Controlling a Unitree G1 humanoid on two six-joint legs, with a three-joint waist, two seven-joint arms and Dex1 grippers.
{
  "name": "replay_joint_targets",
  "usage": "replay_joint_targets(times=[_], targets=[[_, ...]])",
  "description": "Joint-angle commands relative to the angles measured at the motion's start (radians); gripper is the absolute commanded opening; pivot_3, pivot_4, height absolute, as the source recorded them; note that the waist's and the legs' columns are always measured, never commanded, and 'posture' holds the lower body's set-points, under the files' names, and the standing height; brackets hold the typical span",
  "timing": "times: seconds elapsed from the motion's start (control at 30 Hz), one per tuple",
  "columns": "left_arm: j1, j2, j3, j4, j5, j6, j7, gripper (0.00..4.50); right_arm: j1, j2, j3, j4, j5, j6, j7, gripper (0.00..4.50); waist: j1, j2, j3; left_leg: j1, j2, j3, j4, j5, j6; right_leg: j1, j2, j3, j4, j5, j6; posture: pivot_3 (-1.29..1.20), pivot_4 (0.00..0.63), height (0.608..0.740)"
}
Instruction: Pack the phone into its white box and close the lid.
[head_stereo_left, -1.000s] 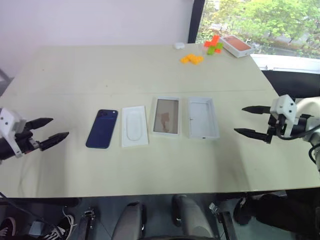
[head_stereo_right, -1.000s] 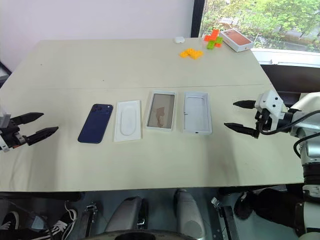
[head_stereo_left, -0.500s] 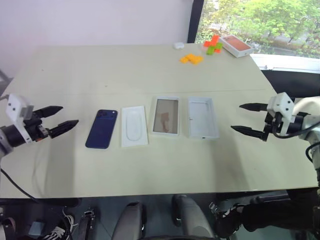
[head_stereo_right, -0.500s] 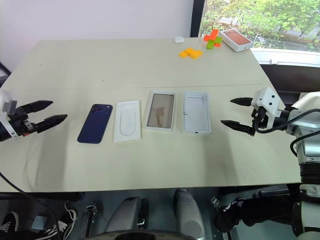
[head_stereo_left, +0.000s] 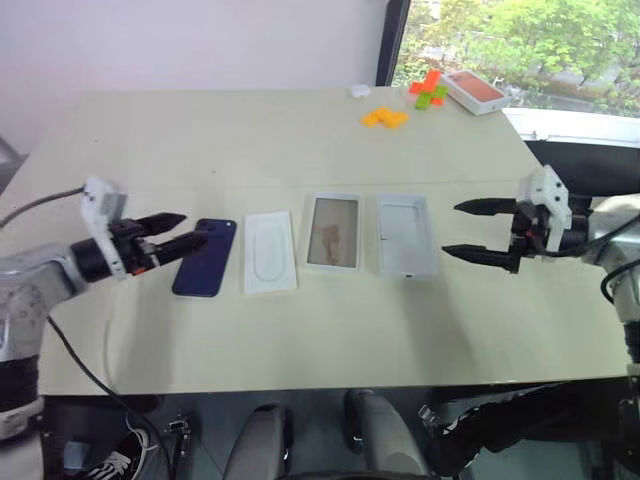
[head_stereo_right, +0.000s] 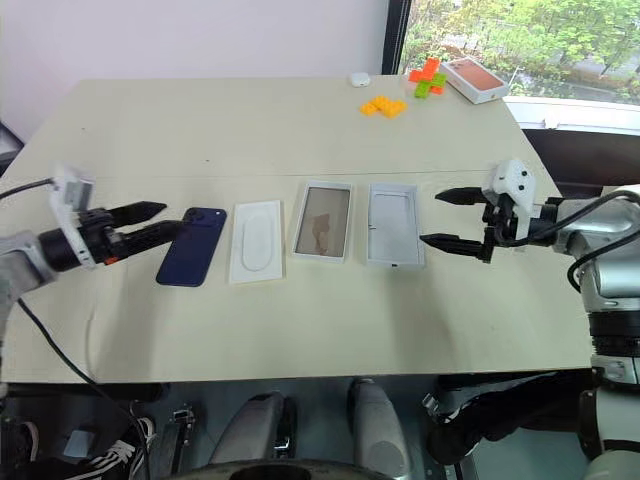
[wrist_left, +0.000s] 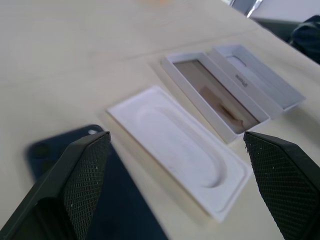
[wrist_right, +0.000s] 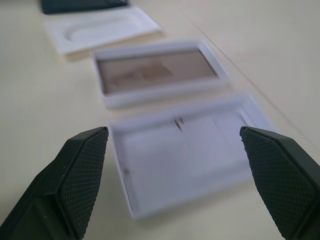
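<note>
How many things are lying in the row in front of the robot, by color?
Dark blue: 1, the phone
White: 3, the insert, the white box, the lid
Total: 4

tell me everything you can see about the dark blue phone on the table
The phone is a slim, dark navy slab with a glossy back and a camera cluster in the far corner. It lies flat, back up, on the table, at the left end of the row, beside but apart from the flat white insert. Nothing grips it: the left gripper is open, its fingertips over the phone's far left edge; they do not touch it.
</note>
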Motion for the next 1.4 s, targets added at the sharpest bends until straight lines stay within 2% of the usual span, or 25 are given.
replay_joint_targets(times=[0.03,0.13,0.2,0.4,0.53,0.67,1.0,1.1,1.4], targets=[[-0.043,-0.018,-0.019,-0.041,0.001,0.1,0.118,4.5,-0.018,-0.027,0.009,-0.093,-0.013,-0.002,-0.006,4.42,0.0,0.0,0.0,0.0,0.0,0.0,0.0,0.0,0.0,0.0,0.0,0.0,0.0,0.0,0.0,0.0,0.15,0.74],[-0.082,-0.105,-0.005,-0.032,-0.008,0.179,0.248,4.5,-0.031,-0.034,0.034,-0.123,-0.045,-0.006,-0.014,4.42,0.001,0.0,0.0,0.0,0.0,0.0,0.0,0.0,0.0,0.0,0.0,0.0,0.0,0.0,0.0,0.0,0.15,0.74],[-0.103,-0.174,0.03,-0.037,-0.024,0.23,0.335,4.5,-0.036,-0.039,0.062,-0.117,-0.112,-0.085,-0.024,4.42,0.001,0.0,0.0,0.0,-0.001,0.0,0.0,0.0,0.0,0.0,0.0,0.0,0.0,0.0,0.0,0.0,0.15,0.74],[-0.1,-0.228,0.087,-0.01,-0.002,0.331,0.469,4.5,-0.057,-0.017,0.116,-0.088,-0.172,-0.124,-0.04,4.42,-0.001,0.0,0.0,0.0,-0.001,0.0,0.0,0.0,-0.001,0.0,0.0,0.0,0.0,0.0,0.0,0.0,0.15,0.74],[-0.128,-0.319,0.148,0.006,-0.033,0.396,0.539,4.5,-0.078,0.033,0.134,-0.083,-0.167,-0.102,-0.067,4.42,0.003,-0.001,0.0,0.001,-0.001,-0.001,0.0,0.001,-0.002,0.001,0.0,0.0,0.0,0.0,0.0,0.0,0.15,0.74],[-0.161,-0.401,0.19,-0.005,-0.056,0.449,0.582,4.5,-0.094,0.057,0.145,-0.069,-0.179,-0.115,-0.078,4.42,0.006,-0.001,0.0,-0.001,-0.002,-0.002,0.0,0.001,-0.003,0.001,-0.001,-0.001,0.0,0.0,-0.001,0.0,0.15,0.74],[-0.178,-0.477,0.203,-0.007,-0.056,0.515,0.625,4.5,-0.1,0.079,0.15,-0.049,-0.189,-0.137,-0.091,4.42,0.002,-0.001,0.0,0.0,-0.002,-0.002,0.0,0.002,-0.004,0.001,-0.001,-0.001,0.0,0.0,-0.001,0.0,0.15,0.74],[-0.204,-0.534,0.256,0.028,-0.055,0.539,0.657,4.5,-0.105,0.086,0.147,-0.047,-0.19,-0.141,-0.097,4.42,0.002,-0.001,0.0,0.0,-0.002,-0.002,0.0,0.002,-0.004,0.001,-0.001,-0.001,0.0,0.0,-0.001,0.0,0.15,0.74],[-0.189,-0.563,0.248,0.049,-0.029,0.521,0.666,4.5,-0.106,0.087,0.141,-0.063,-0.185,-0.127,-0.11,4.42,0.001,-0.001,0.0,0.0,-0.002,-0.002,0.0,0.002,-0.004,0.001,-0.001,-0.001,0.0,0.0,-0.001,0.0,0.15,0.74]])
